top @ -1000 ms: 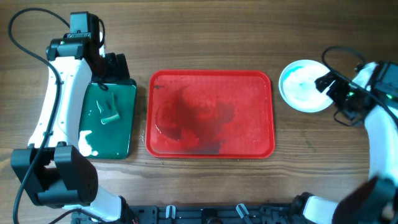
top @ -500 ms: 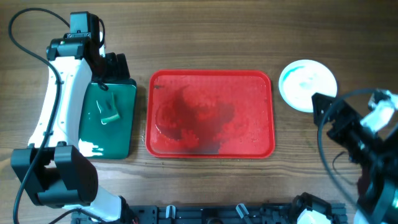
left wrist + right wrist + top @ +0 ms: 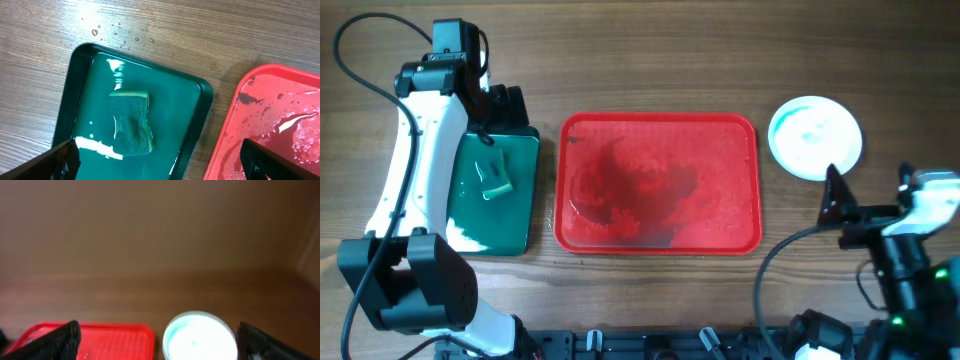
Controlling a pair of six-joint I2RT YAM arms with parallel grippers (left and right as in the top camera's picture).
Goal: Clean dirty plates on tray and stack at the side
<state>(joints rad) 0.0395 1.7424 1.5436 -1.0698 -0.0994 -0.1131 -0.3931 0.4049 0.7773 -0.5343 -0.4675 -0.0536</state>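
The red tray (image 3: 720,160) lies mid-table, wet, with no plate on it; its corner shows in the left wrist view (image 3: 280,125) and the right wrist view (image 3: 100,337). The white plates (image 3: 815,137) with teal smears sit stacked on the table right of the tray, blurred in the right wrist view (image 3: 200,337); I cannot tell how many there are. My right gripper (image 3: 835,195) is open and empty, in front of the plates and apart from them (image 3: 157,350). My left gripper (image 3: 505,108) is open and empty over the dark green tray's far end (image 3: 160,165).
A dark green black-rimmed tray (image 3: 525,190) with liquid lies left of the red tray, also seen in the left wrist view (image 3: 195,130). A green sponge (image 3: 496,180) lies in it (image 3: 131,122). Water drops dot the wood behind it.
My right arm has drawn back from the plates toward the table's front right. The plates stay where they were. My left arm has not moved.
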